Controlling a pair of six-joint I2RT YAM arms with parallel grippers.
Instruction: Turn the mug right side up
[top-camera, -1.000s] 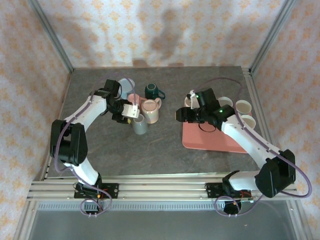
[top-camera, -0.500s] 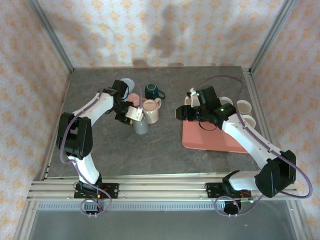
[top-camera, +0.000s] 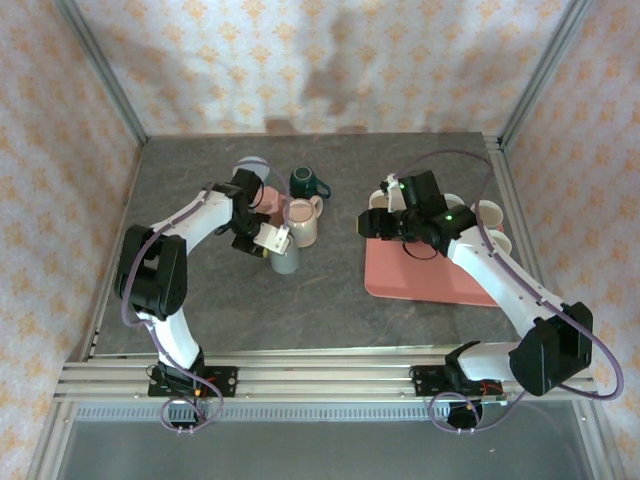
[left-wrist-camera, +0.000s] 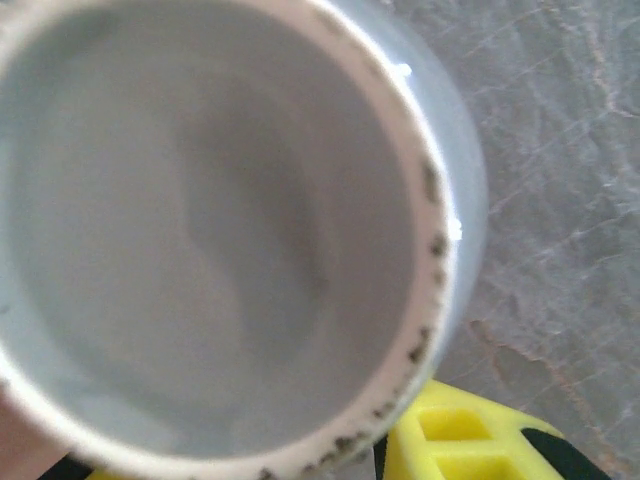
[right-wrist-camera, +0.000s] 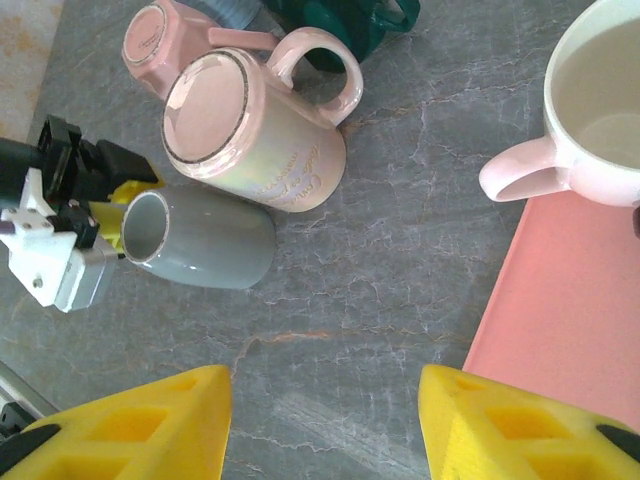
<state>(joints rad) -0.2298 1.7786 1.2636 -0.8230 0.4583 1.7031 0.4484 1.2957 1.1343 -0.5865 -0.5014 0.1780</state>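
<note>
The grey mug (top-camera: 285, 262) stands on the table (top-camera: 330, 300) at 7 o'clock of the pink mug (top-camera: 303, 222). Judge it mouth-down: the turn, release and retreat remain. You cannot tell whether the left gripper (top-camera: 274, 242), at its base, is clamped. The right gripper (right-wrist-camera: 325, 420) hangs spread and empty. Over the last second the left gripper shifted toward 5 o'clock.

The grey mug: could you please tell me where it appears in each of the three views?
Top external: the grey mug stands left of centre, just nearer than the large pink mug.
Left wrist: very close, its base facing the camera, left of centre.
Right wrist: left of middle, below the large pink mug.
Shared landmark: the large pink mug beside it, in the top and right wrist views.
</note>
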